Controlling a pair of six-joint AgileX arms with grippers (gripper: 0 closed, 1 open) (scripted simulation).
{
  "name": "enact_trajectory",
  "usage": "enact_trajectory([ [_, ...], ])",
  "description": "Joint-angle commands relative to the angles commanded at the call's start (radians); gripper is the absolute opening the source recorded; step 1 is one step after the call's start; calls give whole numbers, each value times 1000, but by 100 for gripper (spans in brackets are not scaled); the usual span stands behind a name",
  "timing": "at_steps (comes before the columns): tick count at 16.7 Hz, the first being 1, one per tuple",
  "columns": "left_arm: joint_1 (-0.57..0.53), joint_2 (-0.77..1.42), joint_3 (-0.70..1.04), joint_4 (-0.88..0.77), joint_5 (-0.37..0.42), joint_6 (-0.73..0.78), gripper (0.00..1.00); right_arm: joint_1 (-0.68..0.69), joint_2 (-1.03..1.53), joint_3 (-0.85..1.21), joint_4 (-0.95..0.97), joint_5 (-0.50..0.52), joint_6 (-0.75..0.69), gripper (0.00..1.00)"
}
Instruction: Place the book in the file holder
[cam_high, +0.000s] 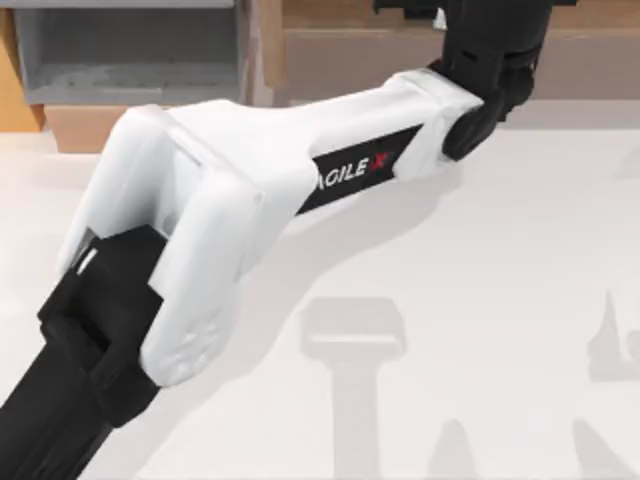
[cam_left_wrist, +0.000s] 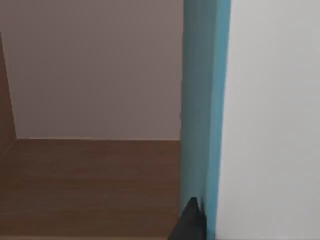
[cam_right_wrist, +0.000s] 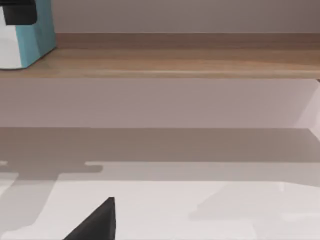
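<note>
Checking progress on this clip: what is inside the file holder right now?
Top view: the holder interior shows bare grey walls and floor, no book. Its lower right corner is hidden by the left arm. The book stands on the wooden shelf.

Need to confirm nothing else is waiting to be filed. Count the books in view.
1. The teal-blue book stands on the brown wooden shelf, with the left gripper at its cover. The left arm covers much of the top view, so others could be hidden.
</note>
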Motion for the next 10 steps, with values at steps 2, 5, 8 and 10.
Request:
enact_trajectory([
  [2,0,0,0,0,0,0,0,0,0,0,0,0,0,100],
  [5,0,0,0,0,0,0,0,0,0,0,0,0,0,100],
  [8,-4,-2,3,-3,0,1,0,0,0,0,0,0,0,100],
  [10,-4,-5,14,-17,-1,2,0,0,0,0,0,0,0,100],
])
